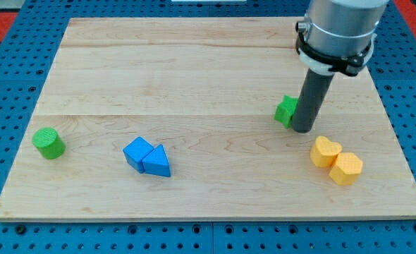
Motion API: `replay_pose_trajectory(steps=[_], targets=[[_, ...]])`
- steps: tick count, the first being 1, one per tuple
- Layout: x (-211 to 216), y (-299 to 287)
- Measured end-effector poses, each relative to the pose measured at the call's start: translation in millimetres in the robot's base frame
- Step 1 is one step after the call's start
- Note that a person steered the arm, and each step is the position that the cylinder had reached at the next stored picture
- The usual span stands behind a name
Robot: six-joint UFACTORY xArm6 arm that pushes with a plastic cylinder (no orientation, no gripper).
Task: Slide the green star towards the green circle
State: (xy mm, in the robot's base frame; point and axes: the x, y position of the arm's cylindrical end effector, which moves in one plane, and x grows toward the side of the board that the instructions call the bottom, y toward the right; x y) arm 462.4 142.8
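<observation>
The green star lies right of the board's middle, partly hidden behind the rod. My tip rests on the board right against the star's right side. The green circle, a short cylinder, stands near the board's left edge, far to the left of the star and slightly lower in the view.
A blue cube and a blue triangle touch each other at the lower middle left. A yellow heart and a yellow hexagon touch at the lower right. The wooden board sits on a blue pegboard.
</observation>
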Motion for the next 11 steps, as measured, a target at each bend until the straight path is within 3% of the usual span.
replay_pose_trajectory(steps=[2,3,8,11], targets=[[-36,37],[-45,23],[-25,-115],[-18,-232]])
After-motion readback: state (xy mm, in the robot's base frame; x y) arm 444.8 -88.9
